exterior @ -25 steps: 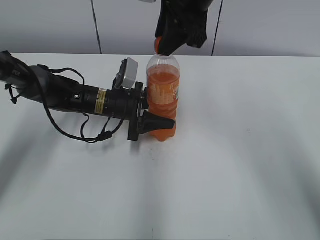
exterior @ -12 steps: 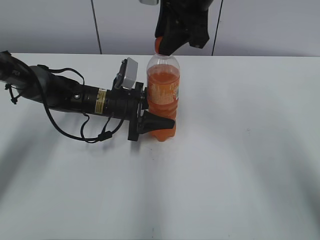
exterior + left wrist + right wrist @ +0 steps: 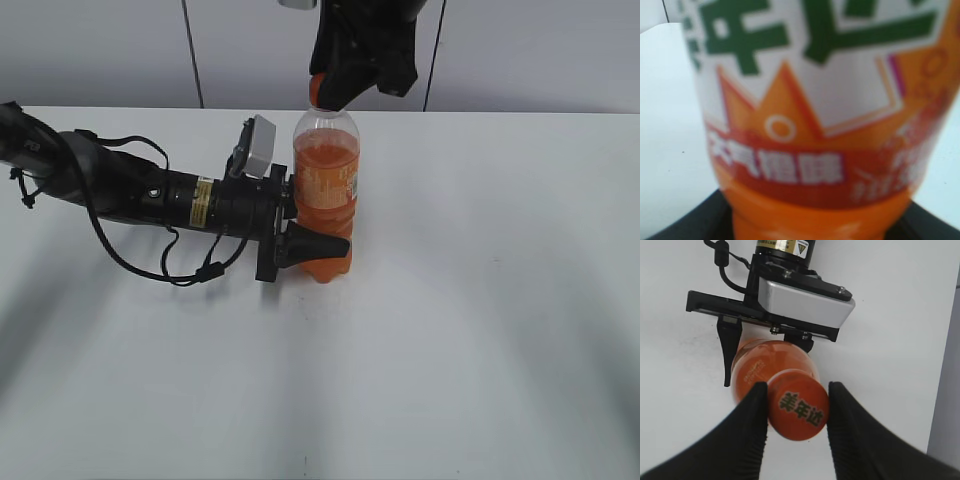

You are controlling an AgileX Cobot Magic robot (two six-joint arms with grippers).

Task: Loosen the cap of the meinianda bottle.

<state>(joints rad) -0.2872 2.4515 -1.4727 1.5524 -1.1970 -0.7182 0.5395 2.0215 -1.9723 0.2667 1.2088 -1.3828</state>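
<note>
The meinianda bottle [image 3: 325, 190] stands upright on the white table, filled with orange drink. My left gripper [image 3: 322, 232] lies low along the table and is shut on the bottle's lower body, one finger [image 3: 318, 243] in front and the other hidden behind. In the left wrist view the label [image 3: 810, 95] fills the frame, with dark fingers [image 3: 687, 227] at the bottom corners. My right gripper [image 3: 333, 92] comes down from above and is shut on the orange cap [image 3: 798, 411]. Both of its pads [image 3: 754, 425] press the cap's sides. The cap [image 3: 316, 90] is mostly covered in the exterior view.
The left arm [image 3: 130, 190] with its looped cables stretches across the table's left half. Its grey wrist camera [image 3: 802, 302] sits close to the left of the bottle. A grey wall with dark vertical seams [image 3: 192, 55] stands behind the table's far edge.
The right gripper's wrist has turned slightly on the cap. The bottle and the left arm have stayed in place.
</note>
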